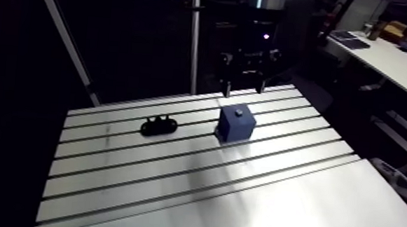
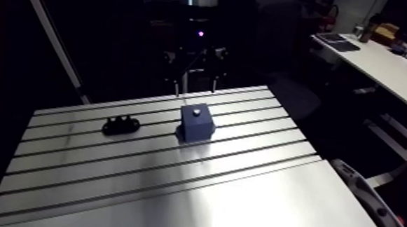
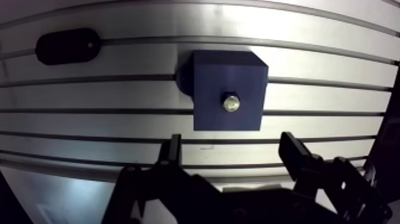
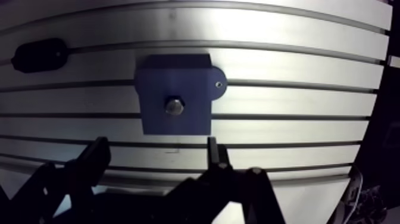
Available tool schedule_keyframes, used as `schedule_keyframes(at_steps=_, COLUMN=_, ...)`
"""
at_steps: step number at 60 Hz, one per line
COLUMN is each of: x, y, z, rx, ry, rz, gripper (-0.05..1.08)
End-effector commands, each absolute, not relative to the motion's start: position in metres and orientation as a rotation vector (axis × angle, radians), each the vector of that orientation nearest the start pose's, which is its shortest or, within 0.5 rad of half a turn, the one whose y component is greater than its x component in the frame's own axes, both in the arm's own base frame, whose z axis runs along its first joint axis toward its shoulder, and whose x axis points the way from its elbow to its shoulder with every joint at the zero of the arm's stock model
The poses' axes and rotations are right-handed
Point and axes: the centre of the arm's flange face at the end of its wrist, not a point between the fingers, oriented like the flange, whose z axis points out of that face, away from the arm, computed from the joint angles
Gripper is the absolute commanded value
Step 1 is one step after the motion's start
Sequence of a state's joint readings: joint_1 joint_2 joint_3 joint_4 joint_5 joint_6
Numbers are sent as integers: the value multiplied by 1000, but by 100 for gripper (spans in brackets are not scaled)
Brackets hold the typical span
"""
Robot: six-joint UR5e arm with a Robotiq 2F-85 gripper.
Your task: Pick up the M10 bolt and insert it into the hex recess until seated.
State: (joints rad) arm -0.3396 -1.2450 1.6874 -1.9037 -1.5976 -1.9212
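The slotted bench (image 1: 172,182) fills most of both views and carries everything else. Above its far side hangs the tool (image 3: 230,143), fingers spread wide apart with nothing between them. In the wrist view the blue block (image 3: 227,89) lies just ahead of the fingertips, not between them. The block sits on the bench near its middle, with a small rounded foot showing at one lower corner. Well apart from it, on the same stretch of bench, lies a black holder (image 1: 158,126), low and dark, with no bolt visible in it.

The M10 bolt (image 3: 231,103) stands in the block's top face, its bright head showing where the hex recess would be. The recess itself is hidden under the head.

By these views the pick looks done but the insertion does not, and the tool has let go. The head still stands proud and is not fully seated. Closing the fingers and pressing the bolt down until it is seated seem left.

Count: one bench, one tool with two fingers, one blue block, one black holder, one bolt.
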Motion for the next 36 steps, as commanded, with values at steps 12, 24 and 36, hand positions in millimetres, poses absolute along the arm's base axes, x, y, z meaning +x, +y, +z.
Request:
schedule_keyframes(at_steps=12, x=-598, y=79, z=266, rx=71, ry=3004, rz=-7, gripper=102)
schedule_keyframes(at_steps=24, x=-598, y=75, z=264, rx=73, ry=3025, rz=12, gripper=107)
schedule_keyframes(at_steps=36, x=-596, y=73, z=265, rx=68, ry=3028, rz=10, gripper=108)
